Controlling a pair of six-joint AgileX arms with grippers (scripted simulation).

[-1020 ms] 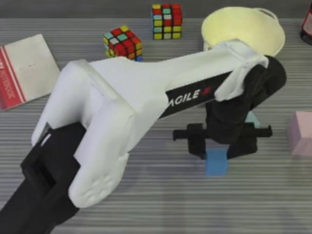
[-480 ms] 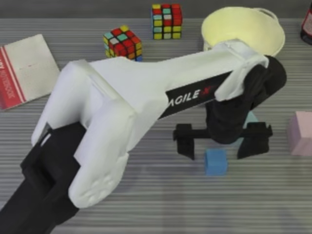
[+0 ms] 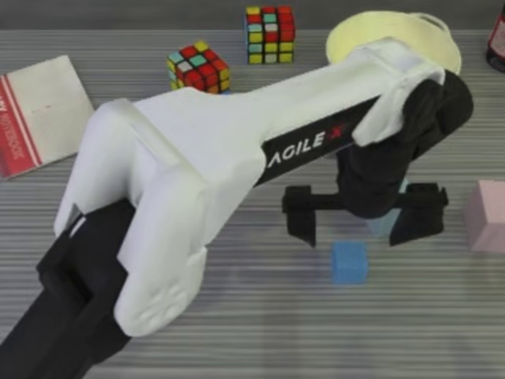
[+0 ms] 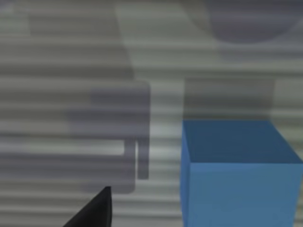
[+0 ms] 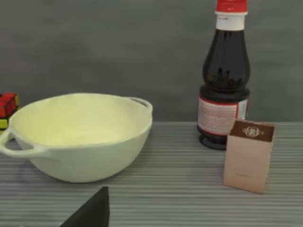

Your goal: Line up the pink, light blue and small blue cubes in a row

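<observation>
The small blue cube rests on the table, free, and fills the near side of the left wrist view. My left gripper hovers just behind and above it, open, with its fingers spread wide and nothing between them. The light blue cube sits under that gripper and only slivers of it show. At the right edge of the table stands the pink cube, apart from the other two. My right arm is out of the top view; one of its fingers shows far to one side in its wrist view.
Two multicoloured puzzle cubes stand at the back. A cream bowl is at the back right, with a dark sauce bottle and a small brown box beside it. A red-and-white book lies at the left.
My left gripper was shut on the small blue cube; it has opened, let the cube go on the table, and drawn up and back from it.
</observation>
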